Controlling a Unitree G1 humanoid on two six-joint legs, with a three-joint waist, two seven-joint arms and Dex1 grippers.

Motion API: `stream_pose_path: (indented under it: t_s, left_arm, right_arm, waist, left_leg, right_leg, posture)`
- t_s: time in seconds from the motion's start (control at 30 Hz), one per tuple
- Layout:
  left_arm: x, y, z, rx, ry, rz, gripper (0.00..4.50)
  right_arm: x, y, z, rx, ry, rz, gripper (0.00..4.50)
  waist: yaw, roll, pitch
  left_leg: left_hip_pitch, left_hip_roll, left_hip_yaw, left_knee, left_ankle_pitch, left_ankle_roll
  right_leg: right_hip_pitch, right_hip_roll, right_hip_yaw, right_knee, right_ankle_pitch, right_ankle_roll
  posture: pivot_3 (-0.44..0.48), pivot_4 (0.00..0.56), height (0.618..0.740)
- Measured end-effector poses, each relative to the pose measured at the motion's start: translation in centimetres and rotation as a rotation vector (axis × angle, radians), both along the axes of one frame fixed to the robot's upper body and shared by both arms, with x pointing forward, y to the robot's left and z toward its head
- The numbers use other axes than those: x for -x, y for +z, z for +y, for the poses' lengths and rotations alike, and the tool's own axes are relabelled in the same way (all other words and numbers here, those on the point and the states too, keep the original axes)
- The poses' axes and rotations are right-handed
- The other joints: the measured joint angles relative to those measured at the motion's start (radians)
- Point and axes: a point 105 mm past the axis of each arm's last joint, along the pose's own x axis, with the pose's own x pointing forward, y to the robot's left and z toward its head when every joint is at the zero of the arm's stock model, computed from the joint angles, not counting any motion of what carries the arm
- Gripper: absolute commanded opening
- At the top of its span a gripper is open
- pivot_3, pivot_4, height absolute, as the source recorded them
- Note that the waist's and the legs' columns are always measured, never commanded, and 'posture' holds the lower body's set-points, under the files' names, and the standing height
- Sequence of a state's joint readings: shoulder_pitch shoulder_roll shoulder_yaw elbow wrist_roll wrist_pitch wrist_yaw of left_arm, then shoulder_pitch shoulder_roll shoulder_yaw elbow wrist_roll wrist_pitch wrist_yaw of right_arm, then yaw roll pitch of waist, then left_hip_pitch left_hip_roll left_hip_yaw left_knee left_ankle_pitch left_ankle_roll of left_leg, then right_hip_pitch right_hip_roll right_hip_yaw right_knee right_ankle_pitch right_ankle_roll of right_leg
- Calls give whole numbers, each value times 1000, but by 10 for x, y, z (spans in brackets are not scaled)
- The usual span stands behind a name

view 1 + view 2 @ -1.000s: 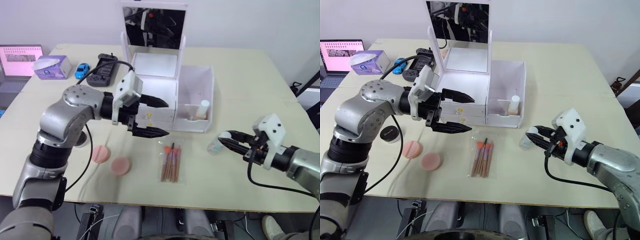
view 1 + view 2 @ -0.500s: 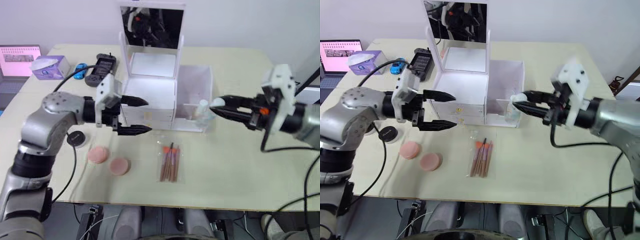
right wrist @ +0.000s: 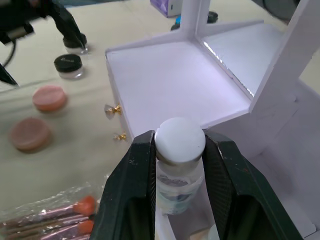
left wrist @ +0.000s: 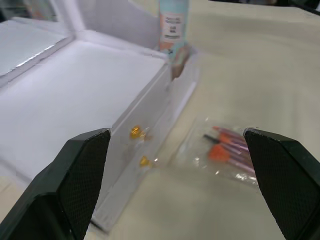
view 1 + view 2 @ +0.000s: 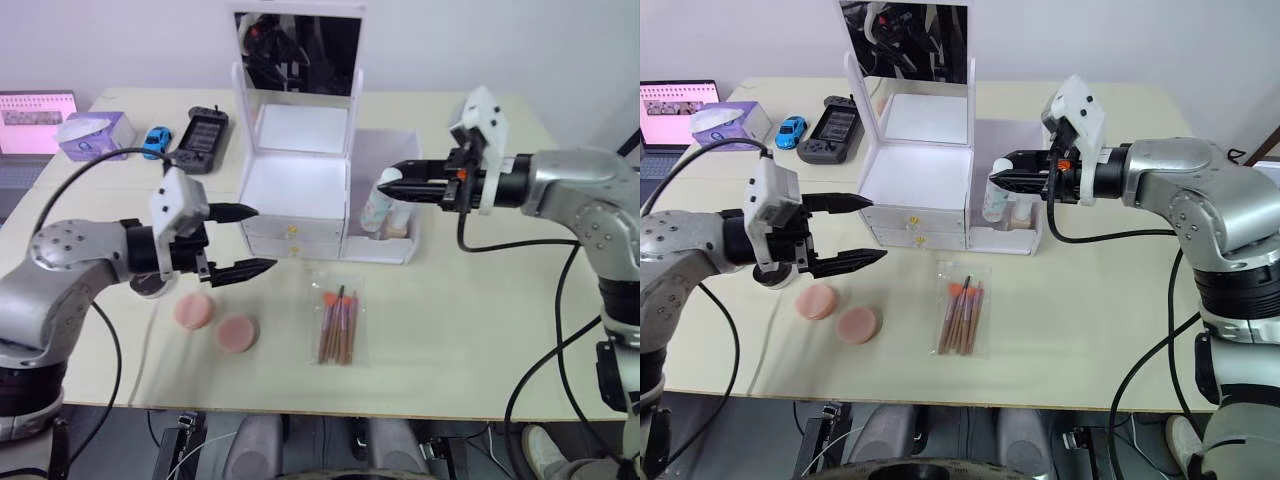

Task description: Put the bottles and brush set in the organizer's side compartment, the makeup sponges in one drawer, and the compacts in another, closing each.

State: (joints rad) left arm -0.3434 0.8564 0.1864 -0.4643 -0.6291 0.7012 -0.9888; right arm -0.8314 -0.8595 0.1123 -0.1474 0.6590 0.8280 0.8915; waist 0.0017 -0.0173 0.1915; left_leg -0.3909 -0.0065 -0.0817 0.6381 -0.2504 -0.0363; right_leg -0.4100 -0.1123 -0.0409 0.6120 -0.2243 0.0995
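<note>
Head views: right end effector (image 5: pixel 392 184) clamped on the white cap of the clear bottle (image 5: pixel 378 206), bottle tilted, long axis leaning off vertical, hanging over the side compartment (image 5: pixel 386 190) of the organizer (image 5: pixel 300 185), which stands mid-tabletop toward the far edge. Beige bottle (image 5: pixel 402 222) upright inside that compartment, by its low front wall. Left end effector (image 5: pixel 245 240) w/ fingers wide apart, holding nothing, just in front of the two drawers (image 5: pixel 292 238), both closed. Brush set (image 5: pixel 340 324) flat on the tabletop (image 5: pixel 470 300) in front of the organizer, long axis running near-to-far, bristle ends toward the organizer. Two makeup sponges (image 5: pixel 216 321) side by side nearer the front edge, left of the brushes.

Left wrist view: fingers (image 4: pixel 82 170) spread wide; gold knobs (image 4: pixel 139 146) and brush pouch (image 4: pixel 231 150) between them.

Right wrist view: fingers (image 3: pixel 143 170) pinch the bottle's cap (image 3: pixel 180 142) from both sides; two black-lidded jars on the tabletop beyond the sponges (image 3: pixel 39 115).
</note>
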Motion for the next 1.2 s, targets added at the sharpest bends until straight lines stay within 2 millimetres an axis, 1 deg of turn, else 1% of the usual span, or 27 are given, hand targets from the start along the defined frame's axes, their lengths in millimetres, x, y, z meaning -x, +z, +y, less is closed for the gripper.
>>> stream_pose_path:
  t_s: [0.07, 0.23, 0.47, 0.57, 0.67, 0.9, 0.93, 1.0, 1.03, 1.1, 1.13, 1.2]
  left_arm:
    - [4, -1, -1, 2, 3, 6, 4500]
    - [7, 2, -3, 10, 10, -15, 4500]
    - [7, 1, -2, 5, 29, -5, 4500]
    - [7, 1, -2, 7, 34, -2, 4500]
    - [7, 1, -1, -1, 38, -2, 4500]
    - [7, -2, -5, -7, 23, 9, 4500]
    - [7, -2, -6, -8, 20, 11, 4500]
    - [7, -3, -6, -8, 19, 13, 4500]
    - [7, -2, -6, -8, 18, 11, 4500]
    - [6, -1, -7, -7, 14, 6, 4500]
    - [6, 0, -7, -1, 12, 3, 4500]
    - [4, 1, -7, 19, 8, 7, 4500]
  right_arm:
    - [-5, -4, 2, 11, 10, 1, 1385]
    - [-18, -22, 6, 22, 17, 19, 1385]
    - [-24, -35, 5, 39, 34, 34, 1385]
    - [-28, -48, 6, 62, 34, 43, 1385]
    - [-32, -52, 4, 76, 20, 32, 1385]
    - [-36, -54, 6, 84, 26, 17, 1385]
    - [-37, -54, 7, 84, 26, 17, 1923]
    - [-36, -55, 9, 79, 28, 27, 2662]
    - [-36, -55, 9, 79, 26, 35, 3242]
    - [-35, -55, 10, 79, 24, 48, 4210]
    - [-34, -53, 11, 76, 28, 49, 4431]
    - [-29, -45, 13, 50, 48, 42, 4431]
  waist:
    - [1, 0, 0]
    - [0, 0, 0]
    - [-5, 0, 0]
    - [-14, 0, 0]
    - [-16, 0, 0]
    - [-15, 0, 0]
    - [-15, 0, 0]
    - [-15, 0, 0]
    - [-16, 0, 0]
    - [-15, 0, 0]
    - [-15, 0, 0]
    - [-15, 0, 0]
  left_leg:
    - [0, 0, 0, 0, 0, 0]
    - [0, 0, 0, 0, 0, 0]
    - [0, 0, 0, 0, 0, 0]
    - [0, 0, 0, 0, 0, 0]
    - [1, 0, 0, 0, 0, 0]
    - [1, 0, 0, -1, 0, 0]
    - [1, 0, 0, -1, 0, 0]
    - [1, 0, 0, 0, 0, 0]
    - [1, 0, 0, -1, 0, 0]
    - [1, 0, 0, -1, 0, 0]
    - [1, 0, 0, -1, 0, 0]
    - [1, 0, 0, -1, 0, 0]
  right_leg:
    - [0, 0, 0, 0, 0, 0]
    - [0, 0, 0, 0, 0, 0]
    - [0, 0, 0, 0, 0, 0]
    - [0, 0, 0, 0, 0, 0]
    - [0, 0, 0, 1, 0, 0]
    - [1, 0, 0, 1, 0, 0]
    - [1, 0, 0, 1, 0, 0]
    - [1, 0, 1, 1, 0, 0]
    - [1, 0, 1, 1, 0, 0]
    - [0, 0, 1, 1, 0, 0]
    - [0, 0, 1, 1, 0, 0]
    - [0, 0, 1, 1, 1, 1]
  posture:
    - [0, 150, 740]
    - [0, 150, 740]
    - [0, 150, 740]
    - [0, 150, 740]
    - [0, 150, 740]
    - [0, 150, 740]
    - [0, 150, 740]
    - [0, 150, 740]
    - [0, 150, 740]
    - [0, 150, 740]
    - [0, 150, 740]
    - [0, 150, 740]
